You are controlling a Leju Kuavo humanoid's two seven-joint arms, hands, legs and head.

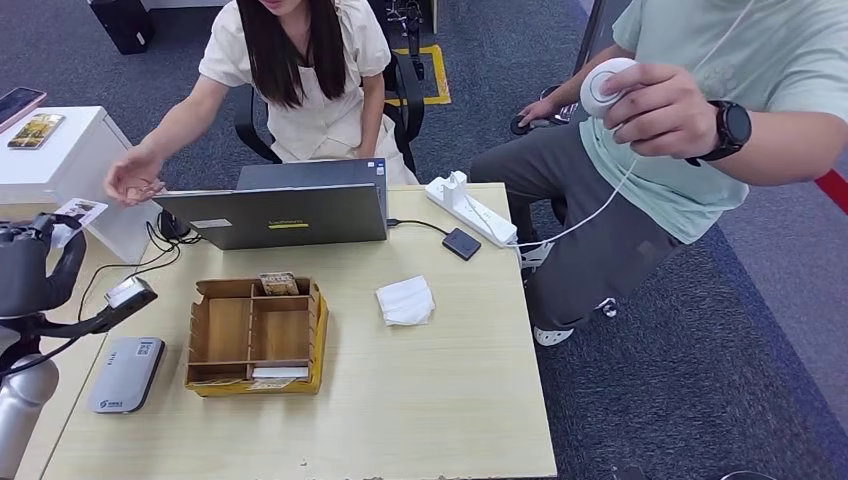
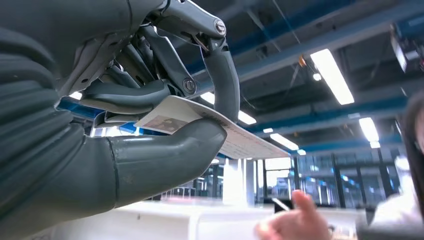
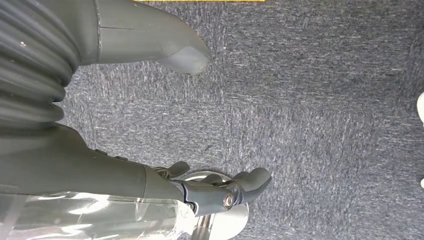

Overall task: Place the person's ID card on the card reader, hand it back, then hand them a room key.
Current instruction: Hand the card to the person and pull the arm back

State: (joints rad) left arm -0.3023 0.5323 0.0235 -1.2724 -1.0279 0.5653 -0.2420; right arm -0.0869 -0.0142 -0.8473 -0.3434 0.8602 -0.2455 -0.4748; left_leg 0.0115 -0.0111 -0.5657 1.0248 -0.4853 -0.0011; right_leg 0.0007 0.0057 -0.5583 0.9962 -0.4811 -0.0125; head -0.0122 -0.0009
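Observation:
My left hand (image 1: pixel 35 262) is raised at the table's left edge and pinches the white ID card (image 1: pixel 75 214) between thumb and fingers; the left wrist view shows the ID card (image 2: pixel 210 125) flat on the thumb with a finger pressing on top. A person's hand (image 1: pixel 135 180) reaches toward the card, a short gap apart; the same person's hand (image 2: pixel 292 220) is blurred in the wrist view. The grey card reader (image 1: pixel 125 374) lies on the table below my hand. A wooden organiser (image 1: pixel 255 335) holds key cards (image 1: pixel 279 284). My right hand (image 3: pixel 150 125) hangs over carpet, fingers apart, holding nothing.
A laptop (image 1: pixel 285 205) stands at the table's far side before the seated person. A white tissue (image 1: pixel 405 301), a small black box (image 1: pixel 461 243) and a power strip (image 1: pixel 470 208) lie to the right. A second person (image 1: pixel 690 120) sits at right holding a white device.

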